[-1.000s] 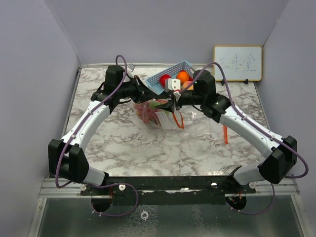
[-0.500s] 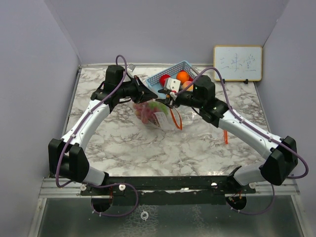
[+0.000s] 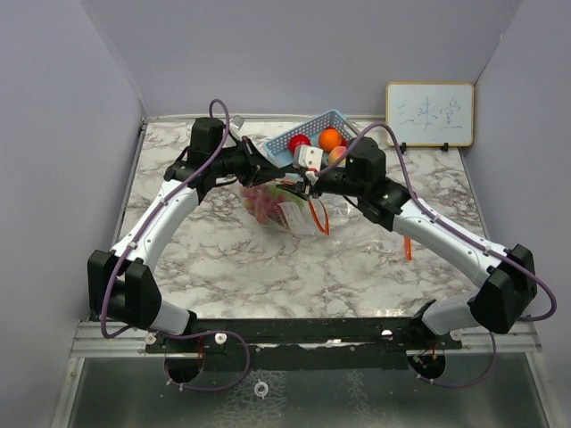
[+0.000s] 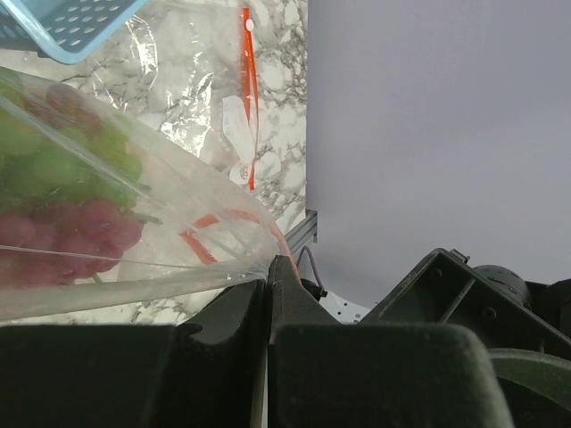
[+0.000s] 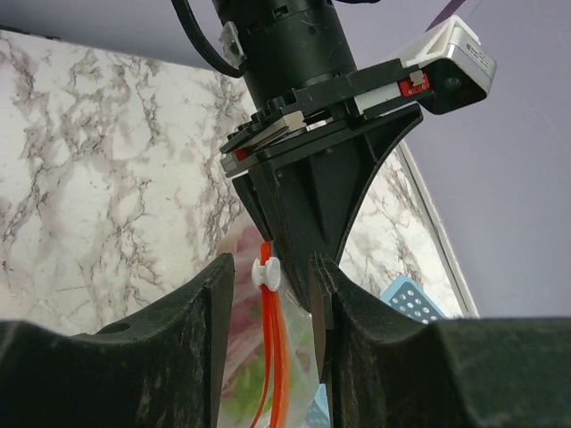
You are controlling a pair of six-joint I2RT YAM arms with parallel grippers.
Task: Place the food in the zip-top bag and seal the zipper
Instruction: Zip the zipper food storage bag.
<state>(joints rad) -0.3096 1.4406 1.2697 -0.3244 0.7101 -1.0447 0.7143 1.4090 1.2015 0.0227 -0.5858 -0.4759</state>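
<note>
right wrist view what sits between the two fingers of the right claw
The zip-top bag's orange-red zipper and its white slider hang in that gap, with the left claw beyond, as the right wrist view shows.

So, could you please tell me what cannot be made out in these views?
Top view: the zip-top bag's mouth lies under the left gripper and right gripper; sealed or not, unclear.
Left wrist view: the food runs off the left edge.
Right wrist view: the zipper is cut by the bottom edge.
Top view: the whiteboard's writing is too small.
</note>
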